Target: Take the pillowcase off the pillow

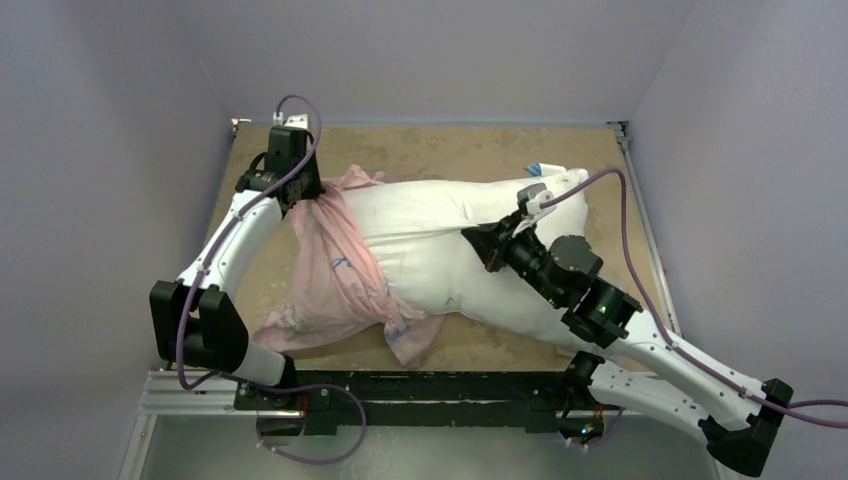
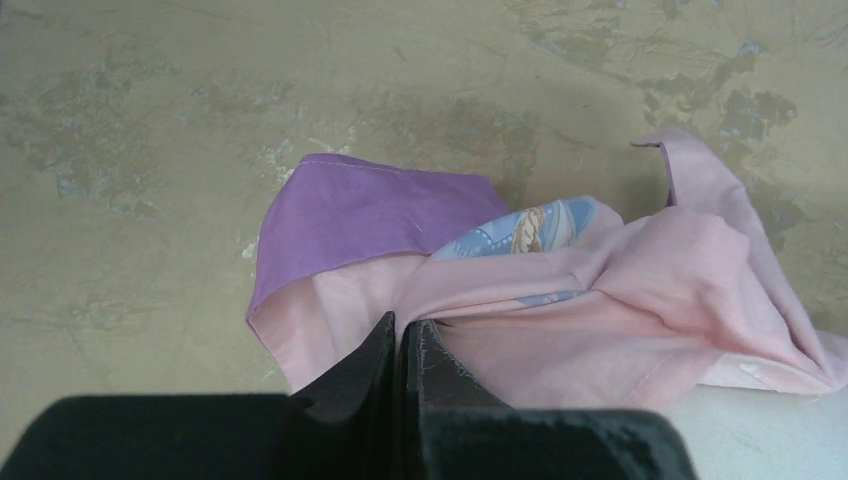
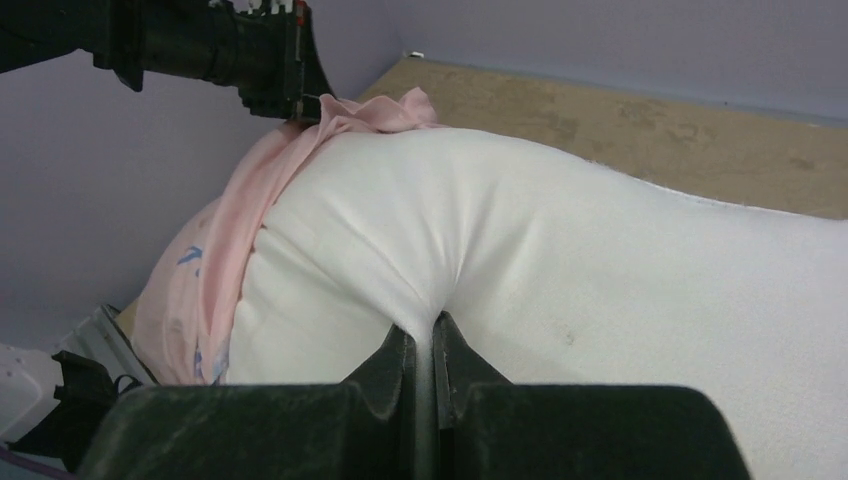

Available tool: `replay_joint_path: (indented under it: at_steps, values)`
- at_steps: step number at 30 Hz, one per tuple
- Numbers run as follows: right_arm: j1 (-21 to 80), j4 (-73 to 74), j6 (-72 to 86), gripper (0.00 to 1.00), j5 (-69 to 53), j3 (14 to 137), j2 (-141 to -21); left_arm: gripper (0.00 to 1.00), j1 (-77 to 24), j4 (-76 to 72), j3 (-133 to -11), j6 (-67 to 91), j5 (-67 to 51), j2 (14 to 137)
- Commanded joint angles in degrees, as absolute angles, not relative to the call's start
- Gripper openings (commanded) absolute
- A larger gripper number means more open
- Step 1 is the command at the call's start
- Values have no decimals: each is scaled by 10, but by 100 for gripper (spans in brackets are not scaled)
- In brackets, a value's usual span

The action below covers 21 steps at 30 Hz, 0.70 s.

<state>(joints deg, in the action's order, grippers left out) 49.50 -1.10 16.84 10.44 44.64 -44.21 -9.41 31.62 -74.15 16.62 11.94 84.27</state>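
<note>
The left claw (image 2: 402, 330) clamps the thin pink fabric pillowcase (image 1: 335, 270) near the far-left corner of the tabletop (image 1: 450, 150). The right claw (image 3: 420, 335), pinching the plump white pillow (image 1: 430, 240) seemingly shallowly, may slip, dragging both along.

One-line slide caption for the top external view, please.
Left gripper clamps the pillowcase bunched at one end, while right gripper pinches the white pillow.

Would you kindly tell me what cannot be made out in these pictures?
1. Left end of the pillow: top view, wrapped by the pillowcase.
2. Pillowcase print: left wrist view, mostly folded under pink cloth.
3. Small blue-white item behind the pillow: top view, too small to identify.
</note>
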Motion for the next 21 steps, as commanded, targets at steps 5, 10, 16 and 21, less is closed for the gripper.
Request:
replay_joint_path:
  at_steps: [5,10,16,21]
  values:
    - [489,-121,218,0,203,467,-399,0,-34,271,-740,155,156,865]
    - [489,-147,248,0,169,453,-457,10,-124,231,-727,134,98,857]
    - [489,-183,259,0,132,451,-539,37,-142,174,-695,144,75,810]
    - [489,-174,279,0,122,448,-569,53,-149,196,-693,151,118,753]
